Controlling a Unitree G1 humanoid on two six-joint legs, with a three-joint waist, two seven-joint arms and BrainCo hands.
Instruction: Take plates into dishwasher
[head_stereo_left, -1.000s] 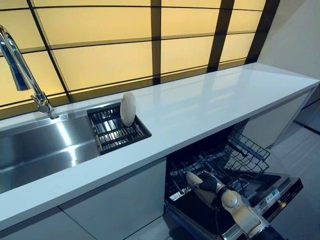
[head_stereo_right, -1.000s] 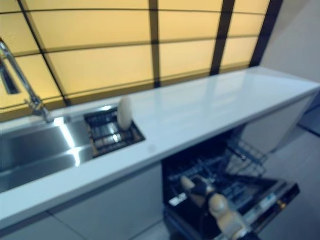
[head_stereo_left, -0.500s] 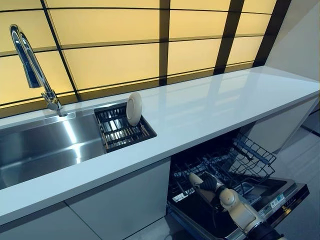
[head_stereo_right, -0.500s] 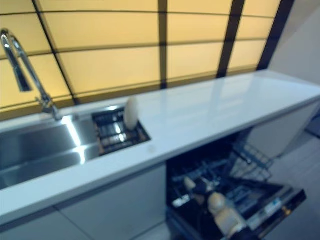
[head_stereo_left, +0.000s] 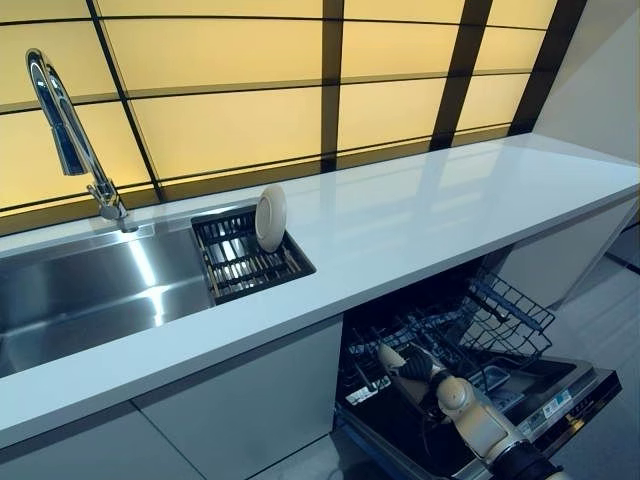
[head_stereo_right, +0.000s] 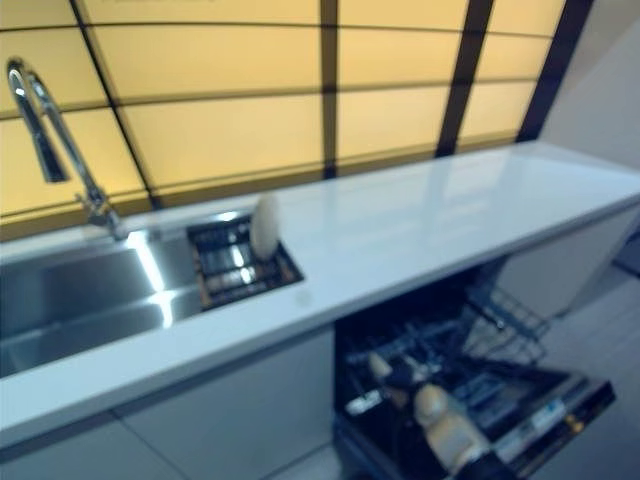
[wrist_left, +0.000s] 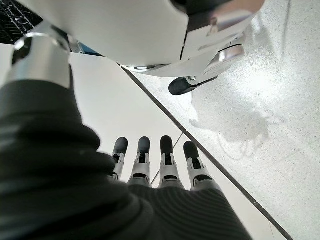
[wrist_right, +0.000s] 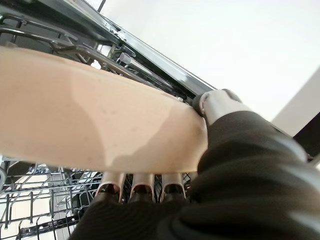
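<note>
Camera has shifted a bit since a second ago; my right hand hasn't moved, down in the dishwasher rack, fingers clamped on a plate held on edge, probably to slot between the tines. Left hand hangs by the floor, fingers straight, holding nothing. Farther off, another plate stands upright in the sink rack set into the bench, waiting.

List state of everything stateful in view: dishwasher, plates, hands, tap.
Dishwasher door: open, lower rack pulled out.
Held plate: gripped in right hand, over the rack.
Second plate: upright in sink rack.
Left hand: open, empty.
Tap: no water visible.
</note>
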